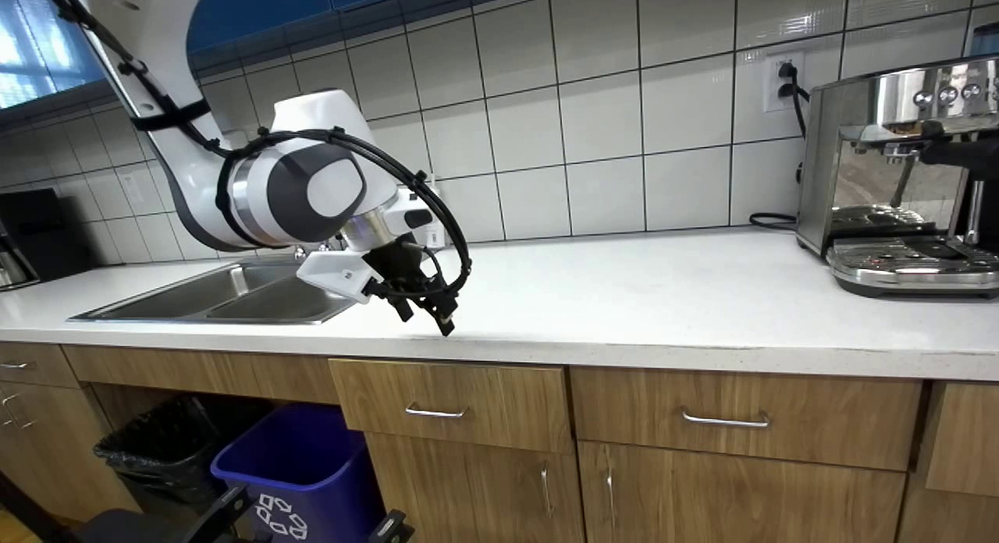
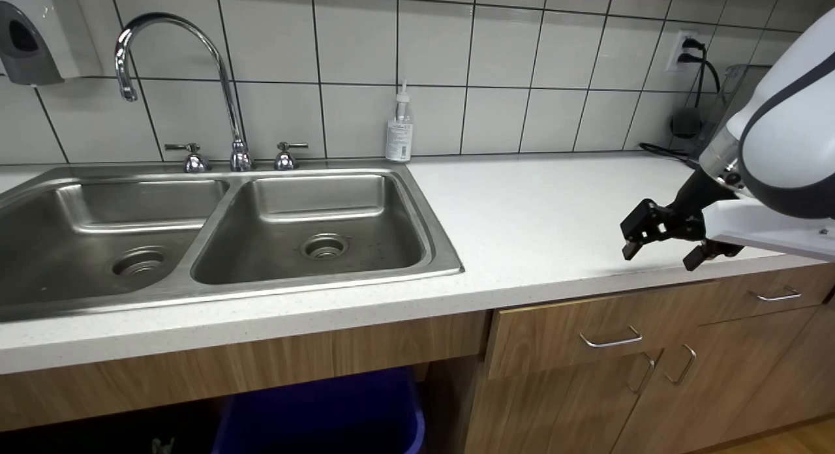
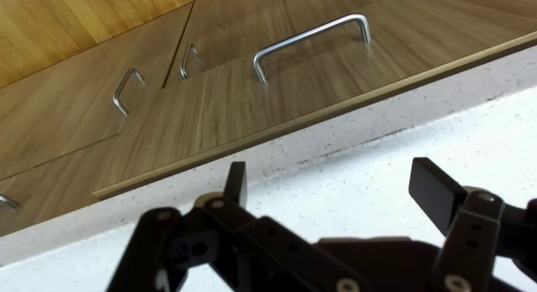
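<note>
My gripper [image 1: 426,320] is open, with nothing between its fingers. It hangs over the front edge of the white countertop [image 1: 624,293], fingers pointing down and toward the front. In an exterior view the gripper [image 2: 661,257] is to the right of the sink. In the wrist view the gripper [image 3: 331,183] has its fingers wide apart, with the speckled countertop [image 3: 327,212] behind them. Nearest below is a wooden drawer [image 1: 507,391] with a metal bar handle [image 1: 435,413]. In the wrist view this drawer [image 3: 235,124] shows its top edge, and a handle [image 3: 310,36] stands out from it.
A double steel sink [image 2: 443,258] with a tall faucet [image 2: 228,89] is set into the counter. A clear bottle [image 2: 399,137] stands behind it. An espresso machine [image 1: 819,176] stands at the counter's far end. A blue recycling bin [image 1: 312,496] and a black-lined bin [image 1: 164,449] are under the sink.
</note>
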Robot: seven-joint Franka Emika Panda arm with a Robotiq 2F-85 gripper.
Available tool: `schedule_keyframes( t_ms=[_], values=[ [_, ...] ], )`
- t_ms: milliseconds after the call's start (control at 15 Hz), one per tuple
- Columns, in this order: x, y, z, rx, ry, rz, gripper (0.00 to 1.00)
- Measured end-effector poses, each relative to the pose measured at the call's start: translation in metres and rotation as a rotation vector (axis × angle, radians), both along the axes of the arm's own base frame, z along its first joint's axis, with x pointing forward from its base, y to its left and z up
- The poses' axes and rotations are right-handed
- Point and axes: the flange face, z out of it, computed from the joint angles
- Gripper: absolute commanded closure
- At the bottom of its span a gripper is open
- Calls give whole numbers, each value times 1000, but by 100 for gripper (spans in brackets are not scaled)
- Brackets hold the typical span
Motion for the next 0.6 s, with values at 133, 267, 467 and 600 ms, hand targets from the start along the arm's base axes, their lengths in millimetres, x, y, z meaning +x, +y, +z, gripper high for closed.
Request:
schedule_keyframes(
  t_ms=[133,267,467,600],
  values=[
    [-2,-1,8,5,-14,3,0],
    [-2,-3,15,9,-27,1,0],
    [0,-7,27,15,-53,-7,0],
    [1,-7,36,22,-71,-8,0]
  ],
)
